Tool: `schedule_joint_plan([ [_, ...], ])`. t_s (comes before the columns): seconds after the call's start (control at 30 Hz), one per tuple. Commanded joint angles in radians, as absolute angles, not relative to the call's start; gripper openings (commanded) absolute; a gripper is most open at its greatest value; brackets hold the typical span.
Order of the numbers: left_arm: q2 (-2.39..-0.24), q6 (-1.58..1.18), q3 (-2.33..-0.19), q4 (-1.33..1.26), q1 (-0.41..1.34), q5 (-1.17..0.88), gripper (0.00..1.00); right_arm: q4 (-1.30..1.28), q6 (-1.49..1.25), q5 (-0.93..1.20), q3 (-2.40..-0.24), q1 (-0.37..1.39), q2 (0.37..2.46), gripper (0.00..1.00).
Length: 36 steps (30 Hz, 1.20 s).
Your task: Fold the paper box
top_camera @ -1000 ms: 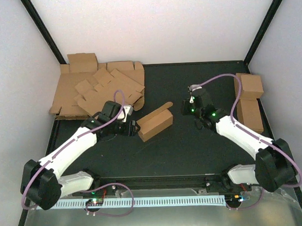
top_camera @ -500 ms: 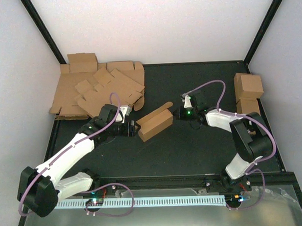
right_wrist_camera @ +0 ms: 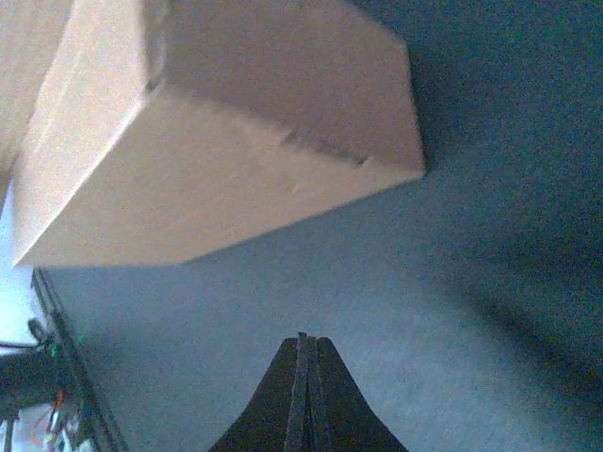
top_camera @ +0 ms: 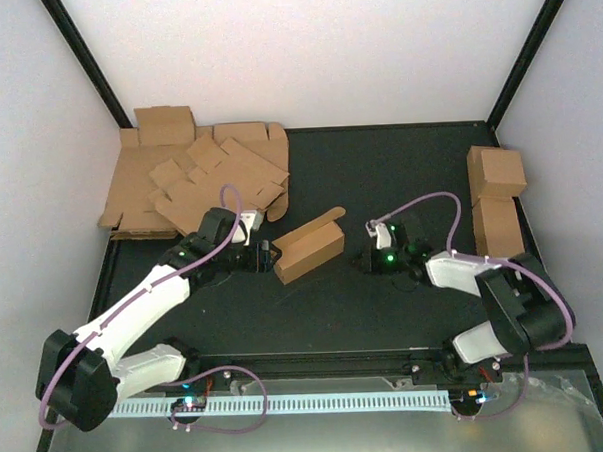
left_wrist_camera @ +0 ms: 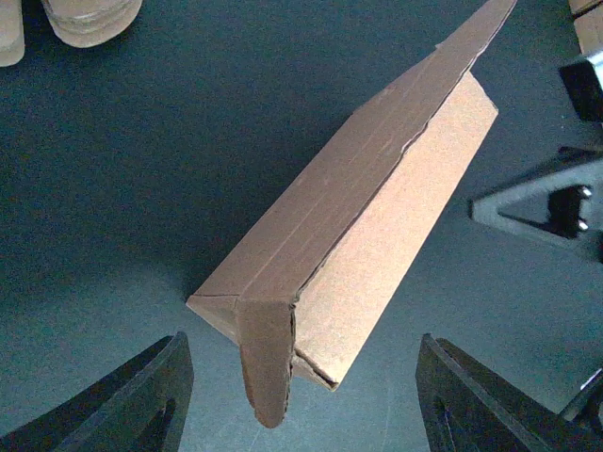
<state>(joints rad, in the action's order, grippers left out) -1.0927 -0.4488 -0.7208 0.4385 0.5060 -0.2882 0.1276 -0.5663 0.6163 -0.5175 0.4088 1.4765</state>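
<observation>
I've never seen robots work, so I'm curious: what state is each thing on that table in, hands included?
Long brown cardboard paper box: partly folded, lid flap raised, left-end tab sticking out.
Left hand: open, at the box's left end, not gripping.
Right hand: shut, empty.
Pile of flat brown cardboard blanks: unfolded, loosely heaped.
Finished brown cardboard cartons: closed, at the far right.
</observation>
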Motion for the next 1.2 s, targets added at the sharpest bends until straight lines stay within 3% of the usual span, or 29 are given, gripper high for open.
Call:
schedule_joint_plan([
  [0.0,-1.1,-0.426,-0.754,0.437,0.505,-0.274,0.68,0.145,-0.549,0.646,-0.459,0.422,1.354,0.02],
  [0.17,-1.095,-0.423,-0.752,0.439,0.503,-0.27,0.68,0.036,-0.518,0.397,-0.508,0.419,1.284,0.02],
  [0.43,-1.07,-0.446,-0.716,0.398,0.503,-0.304,0.68,0.045,-0.522,0.274,-0.721,0.417,1.495,0.02],
  [0.7,-1.059,-0.471,-0.677,0.348,0.5,-0.323,0.72,0.171,-0.546,0.494,-0.775,0.418,1.648,0.02],
  [0.87,-1.066,-0.465,-0.679,0.339,0.484,-0.32,0.72,0.254,-0.552,0.622,-0.676,0.43,1.591,0.02],
  [1.17,-1.069,-0.435,-0.694,0.366,0.46,-0.305,0.72,0.281,-0.578,0.645,-0.534,0.502,1.445,0.02],
])
